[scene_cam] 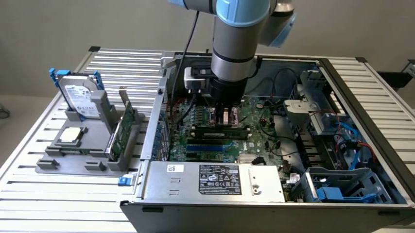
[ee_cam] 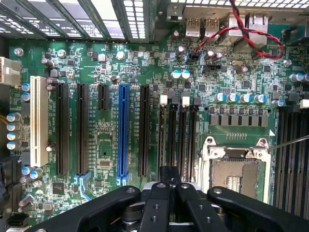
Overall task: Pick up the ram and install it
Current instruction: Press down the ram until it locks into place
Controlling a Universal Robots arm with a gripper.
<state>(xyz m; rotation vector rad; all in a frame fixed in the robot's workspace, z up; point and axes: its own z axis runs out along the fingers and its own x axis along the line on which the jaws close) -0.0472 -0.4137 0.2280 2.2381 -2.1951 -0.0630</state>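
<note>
While the gripper (scene_cam: 227, 120) stands clenched, grasping nothing I can make out, its tips sit just above the ram (scene_cam: 220, 130), a thin green stick set along the memory slots (ee_cam: 177, 135) of the motherboard (scene_cam: 259, 141), centre frame in the exterior view. I judge it light, stiff and fragile: best held by its long edges, off the chips

Lab: robot arm (scene_cam: 233, 43), opened computer (scene_cam: 259, 145)

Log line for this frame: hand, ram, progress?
hand: shut, inside the open case over the memory slots | ram: thin green stick along the slots beneath the hand | held: cannot tell
</note>
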